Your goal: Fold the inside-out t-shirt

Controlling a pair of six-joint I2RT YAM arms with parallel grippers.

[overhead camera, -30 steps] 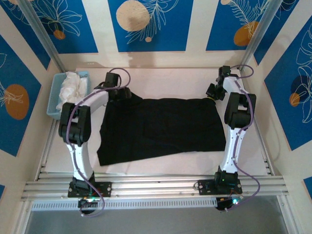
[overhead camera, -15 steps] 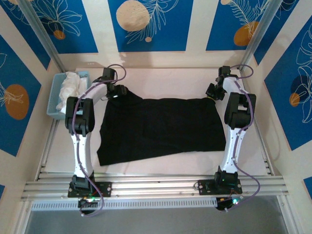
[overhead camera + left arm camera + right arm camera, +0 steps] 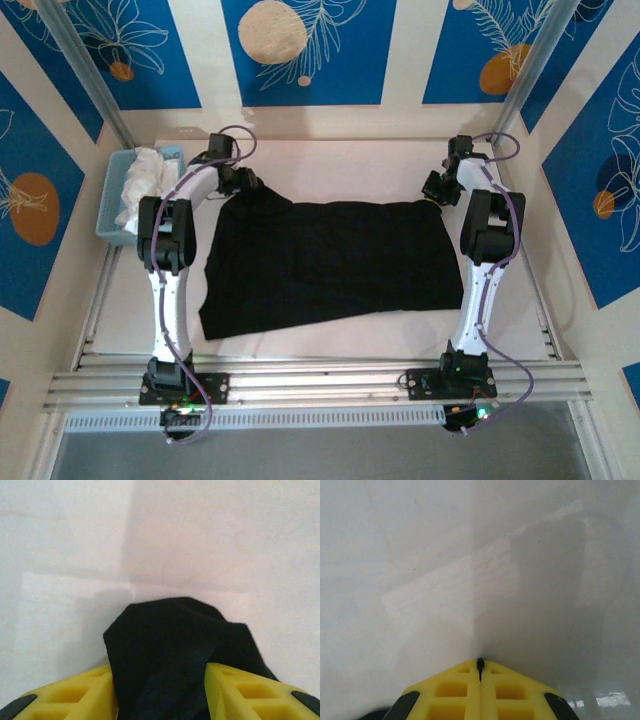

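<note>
Since 1 s ago the L arm has straightened, elbow now farther from the table's L edge. The L gripper (image 3: 243, 184) has gone a bit farther back & left, reaching over the far-L corner of the black t-shirt (image 3: 325, 262). R arm unchanged.

Nearest, a strip of bare white table (image 3: 330, 345) runs in front of the t-shirt. The t-shirt lies spread flat btw the two arms, w/ its near-L corner closest to the bases and its near edge slanting away toward the R.

At the cloth's far-L corner the L gripper is closing on the t-shirt. In the wrist view, black fabric bunches btw the yellow fingers (image 3: 87, 692) and sticks out past the tips over the table.

At the far-R corner sits the R gripper (image 3: 437, 190). Its wrist view shows the fingers (image 3: 450, 690) pressed together w/ just a thin dark seam btw them; can't tell if cloth is pinched there.

Far L, off the table edge, a blue basket (image 3: 108, 215) holds a white garment (image 3: 140, 180), apart from the t-shirt.
</note>
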